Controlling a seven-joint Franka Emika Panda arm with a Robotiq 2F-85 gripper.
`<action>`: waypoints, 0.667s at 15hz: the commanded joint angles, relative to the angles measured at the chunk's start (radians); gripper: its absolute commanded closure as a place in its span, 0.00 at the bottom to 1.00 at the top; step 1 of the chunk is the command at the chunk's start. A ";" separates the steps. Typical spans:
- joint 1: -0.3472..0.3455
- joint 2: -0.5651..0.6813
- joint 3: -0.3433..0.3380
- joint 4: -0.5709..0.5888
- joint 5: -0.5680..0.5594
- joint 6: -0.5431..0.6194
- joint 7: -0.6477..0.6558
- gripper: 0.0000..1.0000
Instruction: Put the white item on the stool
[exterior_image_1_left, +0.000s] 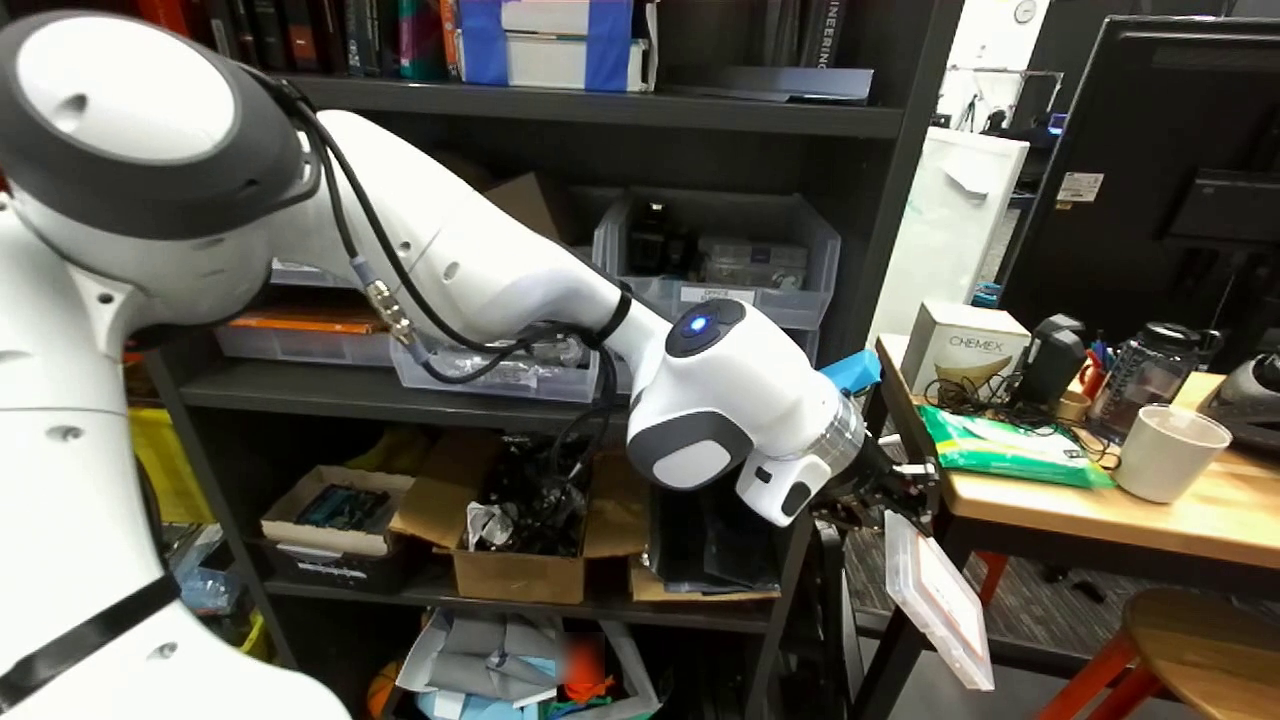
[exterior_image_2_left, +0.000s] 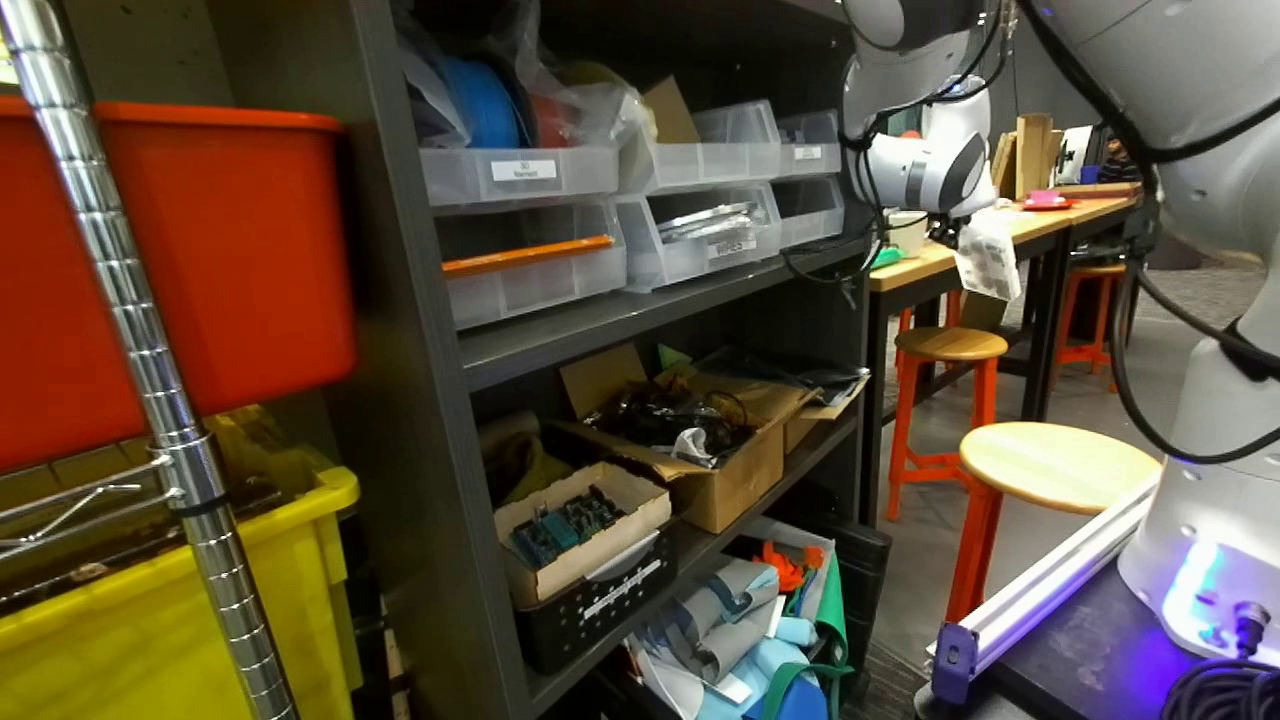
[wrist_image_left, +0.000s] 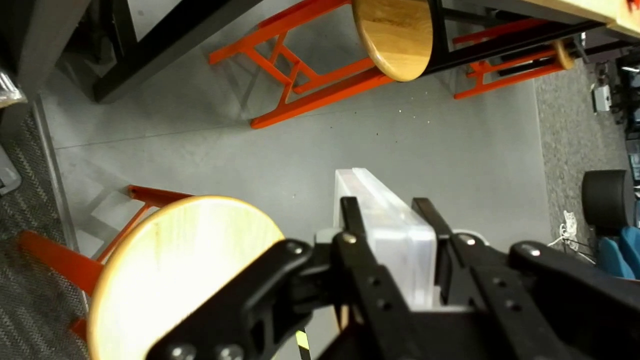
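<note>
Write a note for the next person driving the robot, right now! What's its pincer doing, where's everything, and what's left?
Pincer: shut on the white item.
Where: the item hangs tilted in the air. In an exterior view there's a front stool and a farther stool; I can't tell which is meant.
Done: item gripped, not yet on either stool.
Left: probably lower it onto the chosen stool, then let go.

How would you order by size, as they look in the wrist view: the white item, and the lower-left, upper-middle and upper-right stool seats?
Largest: lower-left stool seat.
Middle, unranked: upper-middle stool seat and white item; too similar, the item is nearer, partly hidden by the gripper.
Smallest: upper-right stool seat.
</note>
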 joint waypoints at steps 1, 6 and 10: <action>-0.120 -0.091 0.069 0.107 -0.016 -0.057 0.047 0.93; -0.204 -0.195 0.118 0.178 0.009 -0.153 0.057 0.93; -0.227 -0.261 0.140 0.197 0.019 -0.227 0.073 0.93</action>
